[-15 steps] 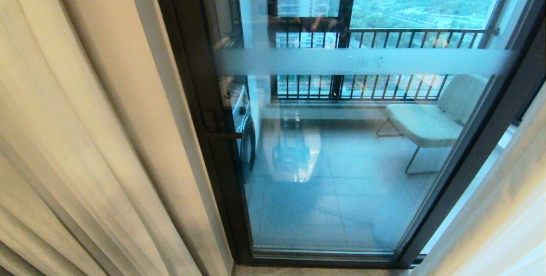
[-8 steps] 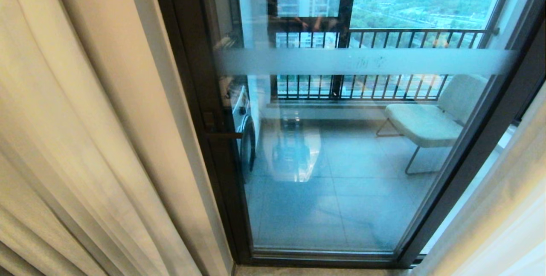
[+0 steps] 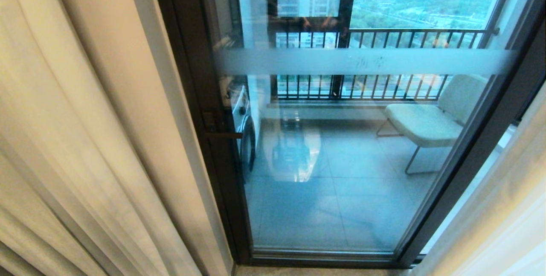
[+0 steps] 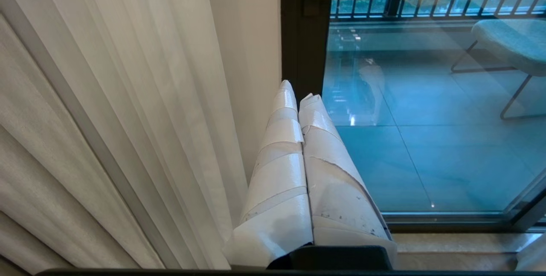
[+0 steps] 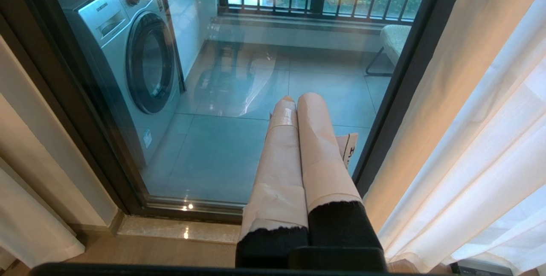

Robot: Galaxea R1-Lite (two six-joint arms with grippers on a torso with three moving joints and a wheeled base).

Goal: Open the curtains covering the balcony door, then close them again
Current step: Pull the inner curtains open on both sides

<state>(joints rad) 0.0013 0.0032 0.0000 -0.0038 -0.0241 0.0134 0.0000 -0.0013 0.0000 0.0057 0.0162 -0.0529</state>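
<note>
Opening looked done — pleated cream-beige curtains (image 3: 85, 139) flanked the bare dark-framed glass balcony door (image 3: 341, 161); left gripper (image 4: 298, 90) and right gripper (image 5: 298, 99) pressed together, empty — closing next, we judged, needing a fabric hold

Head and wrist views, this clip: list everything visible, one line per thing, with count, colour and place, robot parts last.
curtains: two sides, cream-beige drapes with white sheers, drawn aside left and right of the glass.
balcony door: one, dark brown-black frame, centre, uncovered; frosted band across the glass.
door handle: one, dark, on the left frame.
washing machine: one, silver-grey, on the balcony's left side.
chair: one, pale cushion on thin metal legs, balcony's right side.
railing: one, thin black bars, at the balcony's far edge.
left gripper: one, white-taped, shut, empty, near the left curtain.
right gripper: one, tan-taped, shut, empty, near the right curtain.
</note>
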